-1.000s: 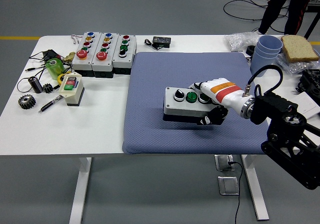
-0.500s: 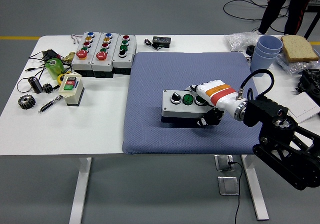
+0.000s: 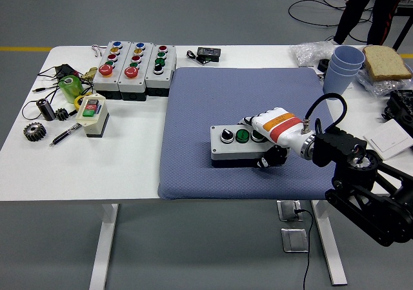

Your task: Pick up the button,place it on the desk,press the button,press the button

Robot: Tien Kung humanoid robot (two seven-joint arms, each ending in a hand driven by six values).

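Head view, far left: gear [image 3: 34, 132], pen [image 3: 65, 135] and a small two-button unit [image 3: 92, 114] sit on the bare white worktop [image 3: 129, 167], none of them in play.
Back row: three grey control boxes [image 3: 134, 69] stand side by side near the far edge, untouched, well apart from the action.
Mat: the blue mat [image 3: 193, 109] covers the middle of the worktop, and that is where the work is.
Button box: the grey button box [image 3: 240, 145] lies on the mat towards its near edge, sitting flat as far as I can judge, with a black knob and a green button showing on top.
Right hand: the right hand [image 3: 270, 138] is wrapped around the box's right end, white fingers [image 3: 253, 121] over the top, dark thumb side down its front face. It is gripping the box.
Progress: pick-up looks done and the set-down looks all but done; letting go and both presses are still to come, by my reading.
Hidden: the hand covers the box's right end, so the button there can only partly be seen; whether the box's underside fully rests on the mat is hard to make out.
Left hand: nowhere in the picture.
Far right: blue cups [image 3: 341, 67] and a slice of bread [image 3: 386, 61] sit at the corner, just inside the frame edge.
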